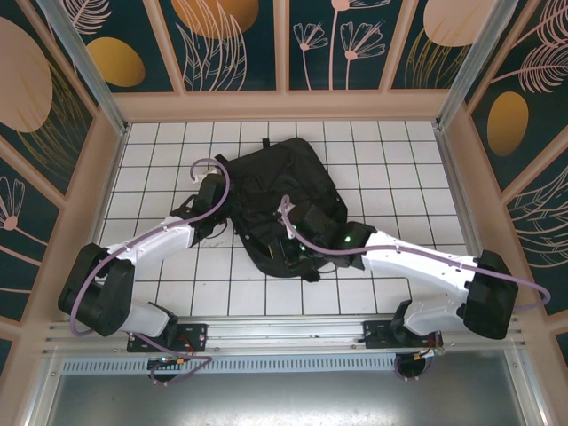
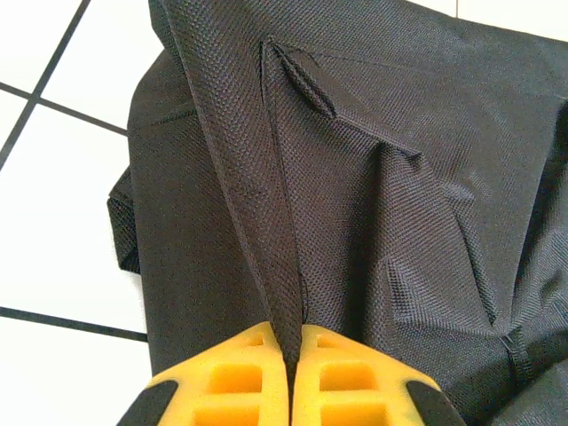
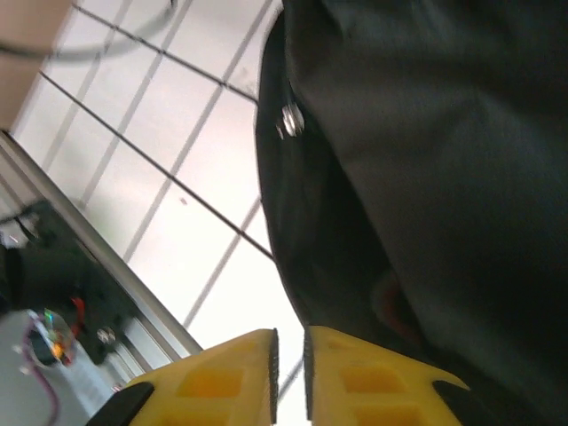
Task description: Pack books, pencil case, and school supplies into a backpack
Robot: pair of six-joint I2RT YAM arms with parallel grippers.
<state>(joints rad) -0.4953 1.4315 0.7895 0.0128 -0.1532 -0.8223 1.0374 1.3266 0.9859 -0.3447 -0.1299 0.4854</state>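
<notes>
The backpack (image 1: pixel 286 191) lies flat in the middle of the white, dark-gridded tabletop (image 1: pixel 160 151), a crumpled black mass with straps trailing off its left and near edges. Both arms reach in to it from the near rail (image 1: pixel 284 333), their purple cables (image 1: pixel 222 173) looping above the fabric. The left hand (image 1: pixel 224 202) is at the bag's left edge. Seen from the left wrist, this hand (image 2: pixel 291 351) has its yellow fingers (image 2: pixel 235 377) pressed together on a raised ridge of the backpack (image 2: pixel 399 177), which runs up and away from the pinch towards a small slit-like fold (image 2: pixel 306 84). A strap (image 2: pixel 120 222) sticks out onto the tiles to the left, and a buckle (image 2: pixel 515 346) sits low on the right. The right hand (image 1: pixel 288 241) is at the bag's near edge, its own dark wrist housing covering much of that corner from above. In the right wrist view this hand (image 3: pixel 288 355) has its fingers (image 3: pixel 373 373) a thin slit apart, with bright tile showing through the gap and seemingly nothing caught in it. The backpack (image 3: pixel 426 133) hangs dark and blurred just beyond and to the right, carrying a small metal stud (image 3: pixel 290 120). A dim reddish patch (image 3: pixel 395 306) near its lower edge is too blurred to identify. Patterned wall panels (image 1: pixel 222 40) enclose the tabletop on three sides.
</notes>
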